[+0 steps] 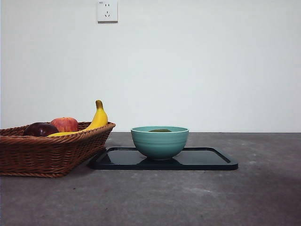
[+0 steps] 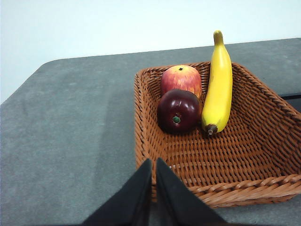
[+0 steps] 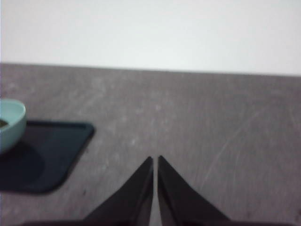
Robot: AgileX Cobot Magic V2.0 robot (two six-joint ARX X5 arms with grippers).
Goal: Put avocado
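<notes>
Avocado sits low in the teal bowl. My left fingers and right fingers are closed, empty. Smooth, firm, probably slippery; I'd grip its widest middle.

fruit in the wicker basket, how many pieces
3: red apple at the back, dark maroon fruit in front of it, banana beside both. Basket floor only partly visible, so a small one could be hidden.

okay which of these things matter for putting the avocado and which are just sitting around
Job: avocado, its top just showing inside the teal bowl, which stands on the black tray.
Lying about: wicker basket holding a red apple, dark maroon fruit, banana.
</notes>
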